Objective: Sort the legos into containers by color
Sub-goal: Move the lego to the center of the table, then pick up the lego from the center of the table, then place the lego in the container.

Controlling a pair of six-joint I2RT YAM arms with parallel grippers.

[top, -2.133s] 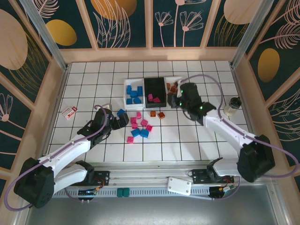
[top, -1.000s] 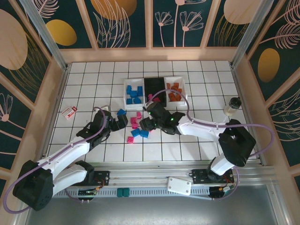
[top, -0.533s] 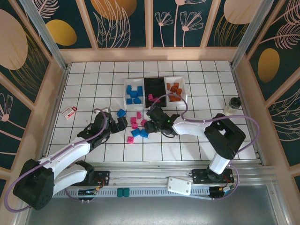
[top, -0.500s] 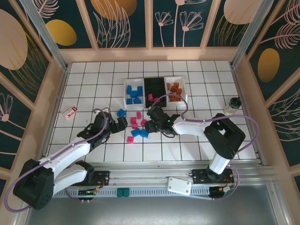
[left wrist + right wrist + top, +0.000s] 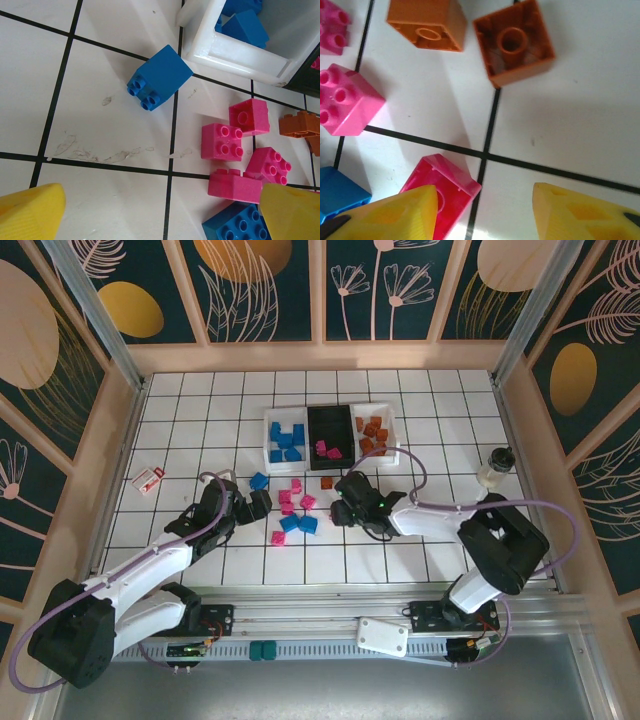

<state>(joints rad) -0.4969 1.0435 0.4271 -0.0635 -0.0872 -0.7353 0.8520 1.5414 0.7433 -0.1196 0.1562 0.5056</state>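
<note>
Three trays stand in a row: a white tray [image 5: 268, 436] with blue legos, a black tray [image 5: 330, 420] with pink ones, and a white tray [image 5: 389, 436] with orange ones. Loose legos lie in front: a blue brick [image 5: 159, 77], pink bricks [image 5: 222, 142], blue bricks [image 5: 298, 524], and two orange bricks [image 5: 427, 22] [image 5: 515, 42]. My left gripper [image 5: 262, 502] [image 5: 160, 215] is open over bare tile, left of the pink cluster. My right gripper [image 5: 343, 510] [image 5: 485, 220] is open and low; an upside-down magenta brick [image 5: 445, 190] lies at its left finger [image 5: 385, 215].
A small white-and-red card [image 5: 148, 479] lies at the far left. A small bottle [image 5: 492, 470] stands by the right wall. Wooden walls border the tiled floor [image 5: 420, 540] on three sides.
My right gripper left the right tray, swept down to the loose bricks, then shifted a little right. The left arm has barely moved.
</note>
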